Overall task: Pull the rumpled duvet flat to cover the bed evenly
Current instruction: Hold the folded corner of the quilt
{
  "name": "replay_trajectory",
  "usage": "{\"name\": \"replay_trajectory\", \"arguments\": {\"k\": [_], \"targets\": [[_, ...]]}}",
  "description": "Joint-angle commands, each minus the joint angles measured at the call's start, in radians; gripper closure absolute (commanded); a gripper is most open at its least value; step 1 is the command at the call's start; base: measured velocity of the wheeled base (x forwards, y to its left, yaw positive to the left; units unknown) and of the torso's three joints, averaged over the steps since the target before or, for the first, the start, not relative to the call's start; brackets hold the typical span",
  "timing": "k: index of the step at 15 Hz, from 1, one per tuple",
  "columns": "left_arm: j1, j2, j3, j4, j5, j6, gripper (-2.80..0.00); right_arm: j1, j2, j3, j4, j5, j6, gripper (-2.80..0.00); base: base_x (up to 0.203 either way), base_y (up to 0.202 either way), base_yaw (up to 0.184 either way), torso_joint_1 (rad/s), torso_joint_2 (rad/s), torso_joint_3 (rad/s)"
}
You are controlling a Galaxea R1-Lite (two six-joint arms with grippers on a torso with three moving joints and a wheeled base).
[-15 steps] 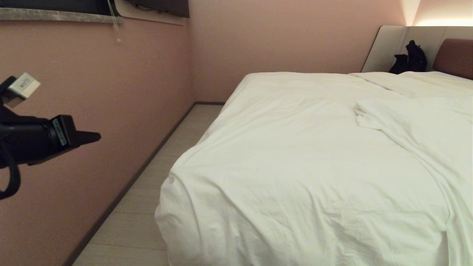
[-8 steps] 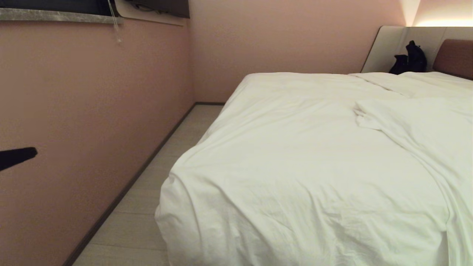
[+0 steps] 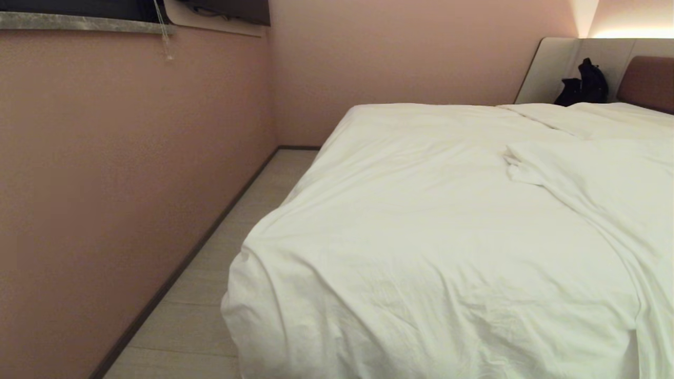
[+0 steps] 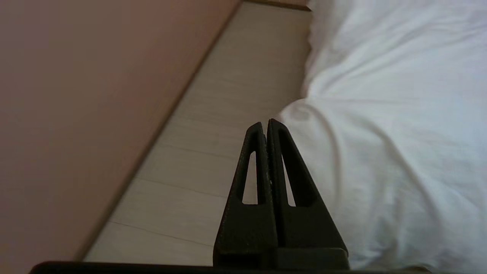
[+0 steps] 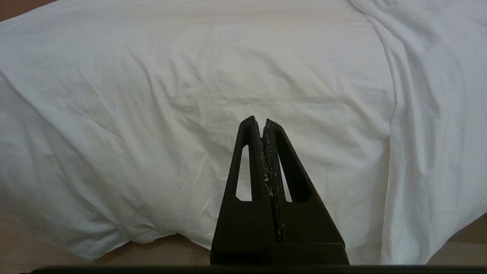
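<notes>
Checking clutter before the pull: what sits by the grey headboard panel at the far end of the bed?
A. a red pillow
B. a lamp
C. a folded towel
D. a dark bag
D: a dark bag leans on the grey headboard panel beyond the duvet.

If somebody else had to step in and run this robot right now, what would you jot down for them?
Left gripper: fingers shut, empty, out over the floor strip beside the bed's near corner.
Right gripper: fingers shut, empty, pointing at the foot-end drape.
Duvet: spread over most of the bed, hanging over the foot end and wall-side edge.
Left to do: a loose flap lies folded over on the right side, ridged with wrinkles. It likely wants pulling flat. Nothing is gripped yet.
</notes>
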Motion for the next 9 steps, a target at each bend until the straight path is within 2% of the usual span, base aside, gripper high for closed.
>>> {"name": "replay_trajectory", "arguments": {"k": [1, 4, 7, 9], "targets": [[-0.008, -0.125, 0.055, -0.001, 0.029, 0.030, 0.00, 0.000, 0.001, 0.000, 0.000, 0.000, 0.000, 0.00, 0.000, 0.000, 0.000, 0.000, 0.00, 0.000], [-0.018, -0.295, 0.155, -0.019, 0.030, 0.123, 0.00, 0.000, 0.001, 0.000, 0.000, 0.000, 0.000, 0.00, 0.000, 0.000, 0.000, 0.000, 0.00, 0.000], [-0.003, -0.376, 0.281, -0.118, 0.028, 0.187, 0.00, 0.000, 0.001, 0.000, 0.000, 0.000, 0.000, 0.00, 0.000, 0.000, 0.000, 0.000, 0.00, 0.000], [0.007, -0.432, 0.337, -0.133, 0.025, 0.235, 0.00, 0.000, 0.001, 0.000, 0.000, 0.000, 0.000, 0.00, 0.000, 0.000, 0.000, 0.000, 0.00, 0.000]]}}
